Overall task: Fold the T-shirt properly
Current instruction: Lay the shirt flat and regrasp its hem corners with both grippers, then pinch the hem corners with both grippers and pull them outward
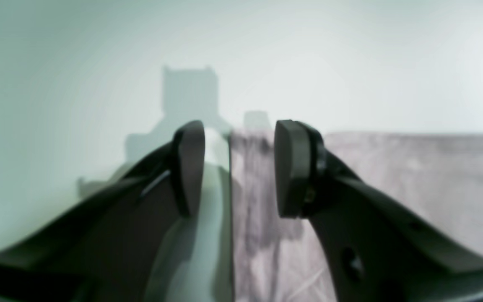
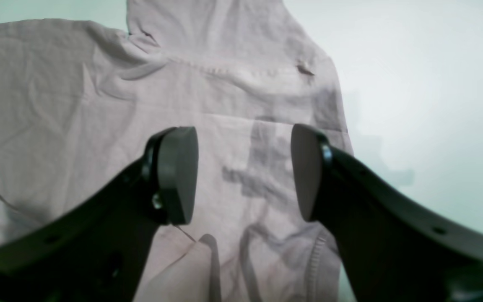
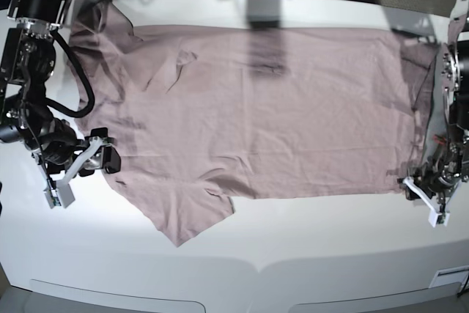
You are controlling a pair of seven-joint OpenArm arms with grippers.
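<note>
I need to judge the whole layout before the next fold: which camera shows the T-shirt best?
The base view: the T-shirt lies spread flat across the table, with the near-side sleeve and the hem edge visible. The right wrist view shows only part of the T-shirt under its open tool; the left wrist view shows a blurred edge.

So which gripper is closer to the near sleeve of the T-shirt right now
The right one. The right gripper hangs open over the sleeve end of the T-shirt, close beside the near sleeve. The left gripper sits at the hem corner, a shirt length away.
</note>
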